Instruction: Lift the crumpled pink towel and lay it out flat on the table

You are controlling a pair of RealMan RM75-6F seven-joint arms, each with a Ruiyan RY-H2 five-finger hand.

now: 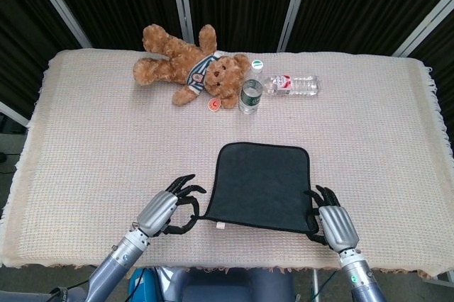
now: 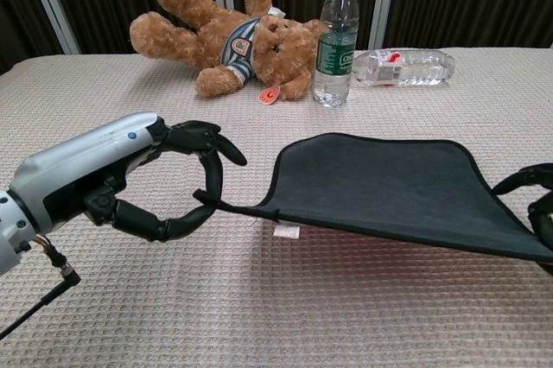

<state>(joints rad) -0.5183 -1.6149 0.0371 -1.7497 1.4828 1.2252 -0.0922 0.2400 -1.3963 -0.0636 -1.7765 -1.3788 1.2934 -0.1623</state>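
Observation:
The towel [image 1: 262,185] [image 2: 389,182] looks dark grey here, not pink, and is spread open near the table's front edge. Its far edge lies on the cream tablecloth [image 1: 99,146]. Its near edge hangs a little above the cloth, stretched between both hands. My left hand [image 1: 174,206] [image 2: 164,187] pinches the near left corner between thumb and a finger. At the near right corner my right hand [image 1: 330,217] [image 2: 540,204] grips the towel, only partly visible in the chest view. A small white tag [image 2: 286,231] dangles from the near edge.
A brown teddy bear [image 1: 188,68] [image 2: 225,40] lies at the back of the table. Beside it an upright water bottle [image 1: 250,93] [image 2: 335,35] stands, and another bottle [image 1: 292,85] [image 2: 402,67] lies on its side to the right.

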